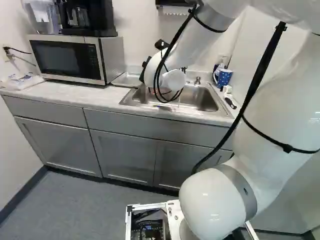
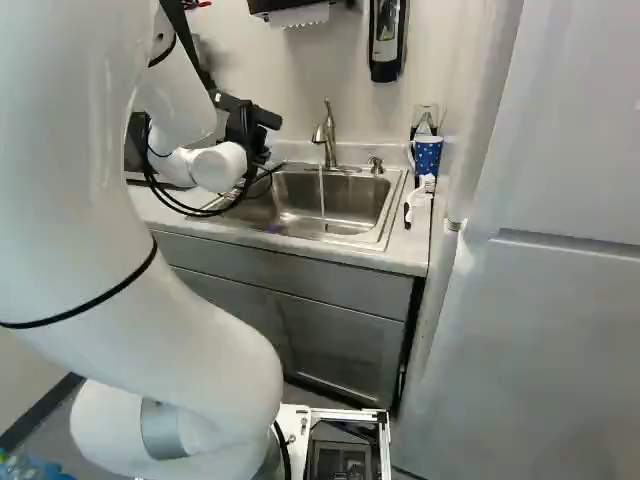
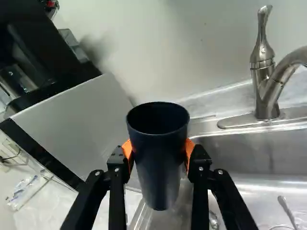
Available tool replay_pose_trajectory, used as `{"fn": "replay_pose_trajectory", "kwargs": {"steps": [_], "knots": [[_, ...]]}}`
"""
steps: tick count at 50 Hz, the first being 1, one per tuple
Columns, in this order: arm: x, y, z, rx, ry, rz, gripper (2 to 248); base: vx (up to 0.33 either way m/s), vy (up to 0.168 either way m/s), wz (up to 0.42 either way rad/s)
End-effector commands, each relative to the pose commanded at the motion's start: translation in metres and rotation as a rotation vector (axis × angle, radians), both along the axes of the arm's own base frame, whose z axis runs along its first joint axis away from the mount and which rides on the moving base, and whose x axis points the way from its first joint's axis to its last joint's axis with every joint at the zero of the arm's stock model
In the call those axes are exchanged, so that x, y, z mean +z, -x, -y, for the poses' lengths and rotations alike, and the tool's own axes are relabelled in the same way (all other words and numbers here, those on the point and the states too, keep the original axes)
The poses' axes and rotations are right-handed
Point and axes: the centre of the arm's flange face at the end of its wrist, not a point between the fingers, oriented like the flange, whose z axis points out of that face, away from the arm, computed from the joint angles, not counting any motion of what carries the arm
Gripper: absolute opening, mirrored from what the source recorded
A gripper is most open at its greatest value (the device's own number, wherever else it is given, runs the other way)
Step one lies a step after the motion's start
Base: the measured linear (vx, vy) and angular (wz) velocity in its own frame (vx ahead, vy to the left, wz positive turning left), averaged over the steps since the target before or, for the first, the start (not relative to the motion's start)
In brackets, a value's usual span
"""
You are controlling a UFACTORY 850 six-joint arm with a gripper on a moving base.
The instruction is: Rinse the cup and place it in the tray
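My gripper (image 2: pixel 248 135) is partly visible over the sink's left part in the right base view; its fingertips are hidden there. In the wrist view the gripper (image 3: pixel 158 152) is shut on a dark blue cup (image 3: pixel 158 167), orange pads pressing both sides. The cup's open mouth shows, and its body hangs over the sink's edge beside the microwave. Neither base view shows the cup clearly. Water runs from the faucet (image 2: pixel 329 135) into the sink (image 2: pixel 345 228), away from the cup. A flat metallic tray-like surface (image 1: pixel 126 80) lies between microwave and sink, partly hidden.
The microwave (image 1: pixel 75 59) stands left of the sink with a coffee maker (image 1: pixel 89 19) on top. A blue patterned mug (image 2: pixel 427 155) and a white brush (image 2: pixel 421 192) sit right of the sink. Spoons (image 3: pixel 286 210) lie in the basin. A soap dispenser (image 2: pixel 387 38) hangs on the wall.
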Motion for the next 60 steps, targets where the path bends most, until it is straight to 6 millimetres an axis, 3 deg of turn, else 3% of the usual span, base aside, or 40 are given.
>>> {"fn": "replay_pose_trajectory", "kwargs": {"steps": [51,60], "knots": [[0.0000,0.0000,0.0000,0.051,0.522,0.110,123,0.000,0.000,0.000],[0.0000,-0.0038,-0.0036,0.057,0.522,0.111,123,0.000,0.000,0.000]]}}
